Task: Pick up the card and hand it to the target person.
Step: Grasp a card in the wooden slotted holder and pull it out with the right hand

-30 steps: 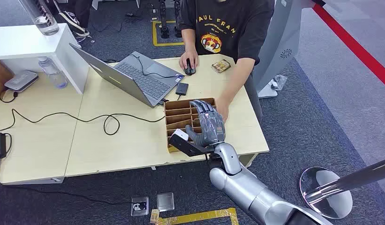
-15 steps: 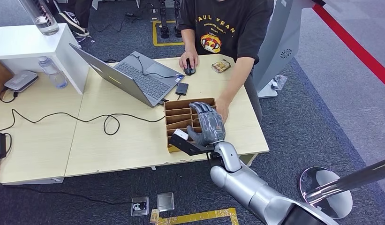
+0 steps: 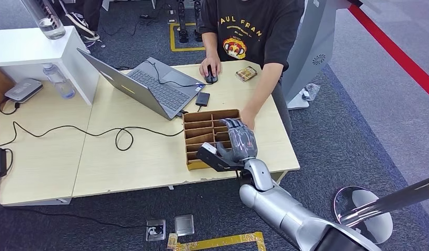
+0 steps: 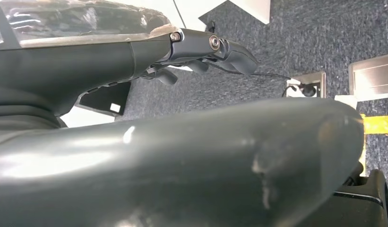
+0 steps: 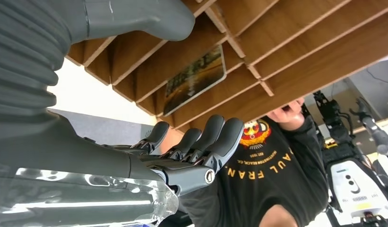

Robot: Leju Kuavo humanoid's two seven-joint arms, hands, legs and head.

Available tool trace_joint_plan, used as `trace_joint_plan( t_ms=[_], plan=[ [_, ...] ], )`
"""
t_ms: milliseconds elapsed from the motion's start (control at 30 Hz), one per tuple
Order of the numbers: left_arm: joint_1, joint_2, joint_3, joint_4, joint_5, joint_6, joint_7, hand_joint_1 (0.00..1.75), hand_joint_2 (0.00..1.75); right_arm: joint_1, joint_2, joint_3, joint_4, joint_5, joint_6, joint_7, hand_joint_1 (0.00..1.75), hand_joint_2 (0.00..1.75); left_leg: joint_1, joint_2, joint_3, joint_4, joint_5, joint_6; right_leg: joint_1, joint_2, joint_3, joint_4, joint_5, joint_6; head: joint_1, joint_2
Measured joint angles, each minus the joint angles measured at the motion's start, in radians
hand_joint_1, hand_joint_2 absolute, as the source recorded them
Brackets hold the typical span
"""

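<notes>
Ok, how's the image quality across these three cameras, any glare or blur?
Head view: even light, sharp, the right hand over the wooden box reads clearly. Left wrist view: a dark blurred shape up close, with small glints. Right wrist view: the card is sharp, glare on a clear cover beside the hand.

Wooden organizer (image 3: 201, 128) matt; card (image 5: 194, 79) glossy; table (image 3: 139, 162) smooth.
</notes>
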Motion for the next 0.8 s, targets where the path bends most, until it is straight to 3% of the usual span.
trace_joint_plan(
  t_ms=[133, 267, 633, 800],
  plan=[
    [0.000, 0.000, 0.000, 0.000, 0.000, 0.000, 0.000, 0.00, 0.00, 0.000, -0.005, 0.000, 0.011, -0.001, 0.000, 0.000, 1.17, 1.75, 0.000, 0.000, 0.000, 0.000, 0.000, 0.000, 0.000, 0.000, 0.000, 0.000, 0.000, 0.000, 0.000, 0.000],
    [0.000, 0.000, 0.000, 0.000, 0.000, 0.000, 0.000, 0.00, 0.00, -0.001, -0.008, 0.000, 0.018, -0.001, 0.000, -0.002, 1.46, 1.75, 0.000, 0.000, 0.000, 0.000, 0.000, 0.000, 0.000, 0.000, 0.000, 0.000, 0.000, 0.000, 0.000, 0.000],
    [0.000, 0.000, 0.000, 0.000, -0.004, 0.001, 0.000, 0.00, 0.00, -0.022, -0.011, 0.000, 0.033, -0.015, -0.016, -0.016, 1.47, 1.75, 0.000, 0.000, 0.000, 0.000, 0.000, 0.000, 0.000, 0.000, 0.000, 0.000, 0.000, 0.000, 0.000, 0.000],
    [0.000, 0.000, 0.000, 0.000, -0.006, 0.000, -0.001, 0.00, 0.00, -0.022, -0.011, -0.001, 0.038, -0.010, -0.022, -0.020, 1.62, 1.75, 0.000, 0.000, 0.000, 0.000, 0.000, 0.000, 0.000, 0.000, 0.000, 0.000, 0.000, 0.000, 0.000, 0.000]
  ],
)
